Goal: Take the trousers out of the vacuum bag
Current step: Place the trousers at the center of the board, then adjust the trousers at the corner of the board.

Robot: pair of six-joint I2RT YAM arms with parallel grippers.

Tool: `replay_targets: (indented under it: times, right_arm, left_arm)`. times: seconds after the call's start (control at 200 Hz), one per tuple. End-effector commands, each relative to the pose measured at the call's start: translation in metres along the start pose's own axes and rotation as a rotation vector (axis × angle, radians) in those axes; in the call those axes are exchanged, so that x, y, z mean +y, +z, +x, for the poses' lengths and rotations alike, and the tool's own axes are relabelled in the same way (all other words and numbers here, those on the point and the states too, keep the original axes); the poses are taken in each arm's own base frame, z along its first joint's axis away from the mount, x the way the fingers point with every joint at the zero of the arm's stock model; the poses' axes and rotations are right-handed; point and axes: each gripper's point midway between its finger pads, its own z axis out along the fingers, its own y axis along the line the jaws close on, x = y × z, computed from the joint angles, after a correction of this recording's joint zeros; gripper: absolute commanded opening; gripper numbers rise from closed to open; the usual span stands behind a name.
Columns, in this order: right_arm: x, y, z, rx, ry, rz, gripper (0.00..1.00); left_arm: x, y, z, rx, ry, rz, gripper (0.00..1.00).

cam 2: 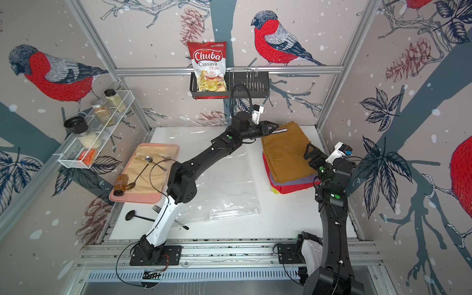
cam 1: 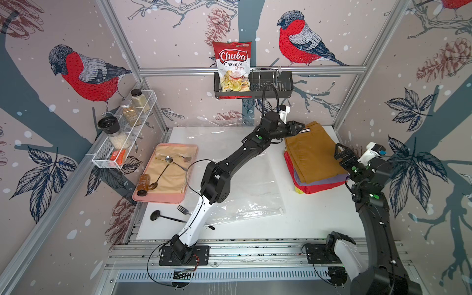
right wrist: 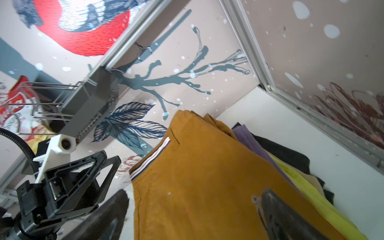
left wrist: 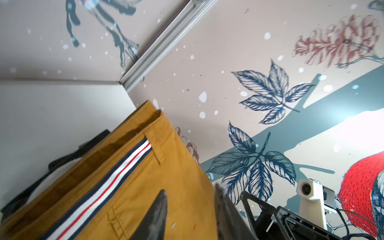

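Note:
The trousers lie as a folded stack at the table's right rear. The mustard-brown pair [cam 1: 311, 153] [cam 2: 286, 153] with a striped waistband [left wrist: 116, 182] is on top, over purple [cam 1: 329, 178], red [cam 1: 321, 188] and yellow-green [right wrist: 301, 187] pairs, with black [right wrist: 286, 151] at the far side. The vacuum bag [cam 1: 245, 184] [cam 2: 224, 184] lies flat and clear mid-table, its white zip strip [cam 1: 258, 213] toward the front. My left gripper [cam 1: 297, 129] [left wrist: 190, 209] is at the stack's far corner by the waistband, open, fingers apart over mustard cloth. My right gripper [cam 1: 343, 153] [right wrist: 193, 207] hangs wide open over the stack's right edge.
A pink tray [cam 1: 158, 200] with beige cloth, spoons and a brown bottle [cam 1: 143, 184] sits at the left. A fork [cam 1: 183, 210] and black ladle [cam 1: 163, 216] lie in front of it. A wire spice shelf [cam 1: 122, 132] and a chips packet [cam 1: 232, 66] in a basket hang on the walls.

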Motion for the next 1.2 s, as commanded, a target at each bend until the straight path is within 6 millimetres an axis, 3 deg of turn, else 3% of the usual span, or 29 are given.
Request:
replay_targets:
  times: [0.0, 0.105, 0.25, 0.56, 0.77, 0.915, 1.0, 1.196]
  right_arm:
    - [0.024, -0.006, -0.007, -0.023, -0.104, -0.053, 1.00]
    - [0.037, -0.012, 0.001, -0.023, -0.185, -0.026, 1.00]
    - [0.043, -0.018, 0.012, -0.079, -0.261, 0.020, 1.00]
    - [-0.010, -0.027, 0.044, -0.185, -0.320, 0.194, 1.00]
    - [-0.012, -0.043, 0.070, -0.242, -0.444, 0.095, 1.00]
    - [-0.005, -0.070, 0.071, -0.342, -0.406, 0.005, 1.00]
    - [-0.015, -0.080, 0.070, -0.359, -0.334, 0.044, 1.00]
    - [-0.053, -0.083, 0.085, -0.230, -0.110, 0.240, 1.00]
  left_arm:
    - [-0.027, -0.027, -0.025, -0.057, 0.134, -0.001, 0.60]
    - [-0.033, -0.060, -0.029, -0.078, 0.205, -0.079, 0.81]
    - [-0.035, -0.122, -0.027, -0.126, 0.290, -0.195, 0.97]
    - [-0.006, -0.299, -0.010, -0.331, 0.425, -0.613, 0.97]
    - [0.028, -0.388, 0.026, -0.450, 0.498, -0.855, 0.96]
    - [0.044, -0.423, 0.045, -0.509, 0.454, -0.912, 0.97]
    - [0.055, -0.431, 0.052, -0.509, 0.424, -0.959, 0.96]
    - [0.066, -0.422, 0.059, -0.467, 0.374, -0.939, 0.96]
